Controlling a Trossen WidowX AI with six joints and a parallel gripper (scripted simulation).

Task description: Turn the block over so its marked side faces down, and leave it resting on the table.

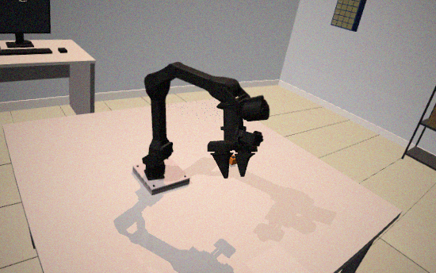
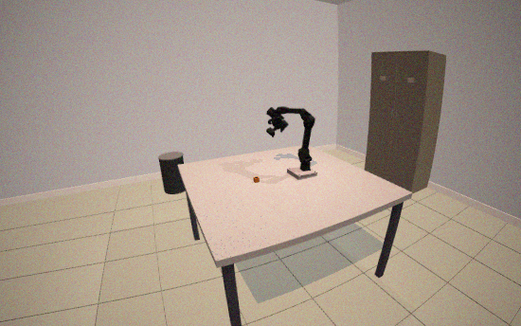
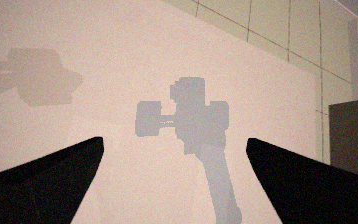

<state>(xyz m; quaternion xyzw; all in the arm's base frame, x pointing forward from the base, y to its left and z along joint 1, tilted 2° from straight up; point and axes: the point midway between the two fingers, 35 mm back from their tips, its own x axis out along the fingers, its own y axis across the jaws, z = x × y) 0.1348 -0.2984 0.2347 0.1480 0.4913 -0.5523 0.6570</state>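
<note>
A small orange block rests on the pale pink table. A dark patch shows at its top, though it is too small to make out clearly. In the top view the block shows behind and between the fingers, partly covered. My gripper is wide open and empty. It hangs high above the table, well above the block and off to one side in the exterior view. The block is not in the wrist view.
The arm's base plate stands on the table beside the block. Arm shadows fall across the table top. A black bin and a brown cabinet stand on the floor beyond the table.
</note>
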